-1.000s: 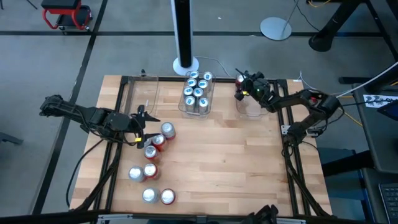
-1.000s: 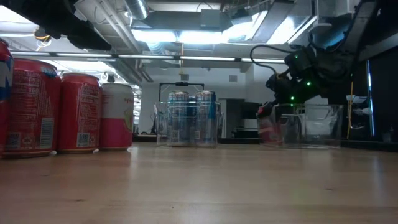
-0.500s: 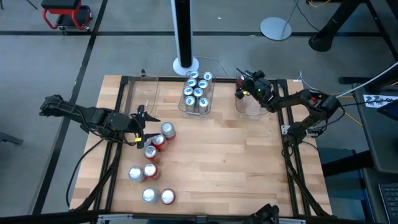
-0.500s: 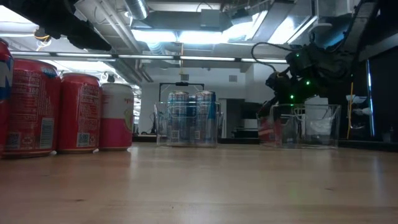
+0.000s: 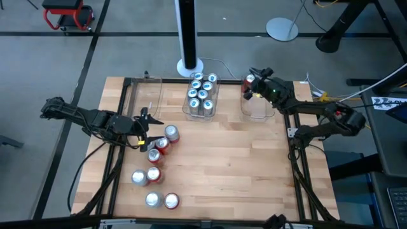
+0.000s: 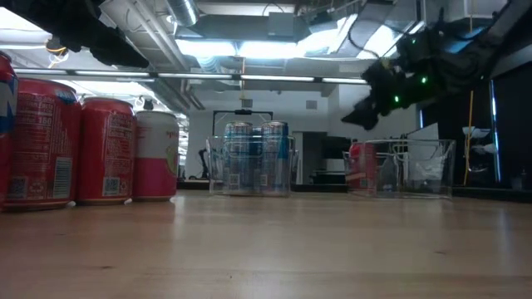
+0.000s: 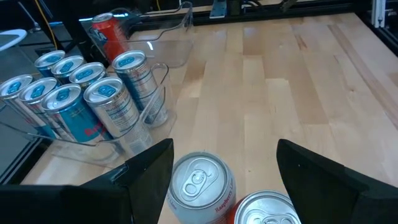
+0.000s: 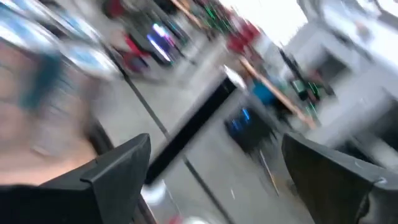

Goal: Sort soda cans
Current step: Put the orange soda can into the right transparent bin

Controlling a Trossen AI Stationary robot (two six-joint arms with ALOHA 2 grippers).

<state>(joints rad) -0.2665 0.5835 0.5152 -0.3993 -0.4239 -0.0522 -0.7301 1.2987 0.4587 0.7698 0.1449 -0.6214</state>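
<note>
High view, read left to right. The left gripper point(image 5: 147, 129) hangs at 9 o'clock above the table point(image 5: 241, 165), fingers spread wide and holding nothing, the nearest loose can point(image 7: 200, 187) between and just ahead of its fingertips. The loose cans point(image 5: 156, 166), red and silver, stand in a cluster from 9 toward 7 o'clock. At 12 o'clock the middle bin point(image 5: 214, 97) holds the blue-and-white cans point(image 5: 200, 92). At 1 o'clock the right bin point(image 5: 259, 113) holds one red can point(image 5: 248, 81) in its far corner. The right gripper point(image 5: 257, 84) hangs just above that can, fingers wide apart and empty.
</note>
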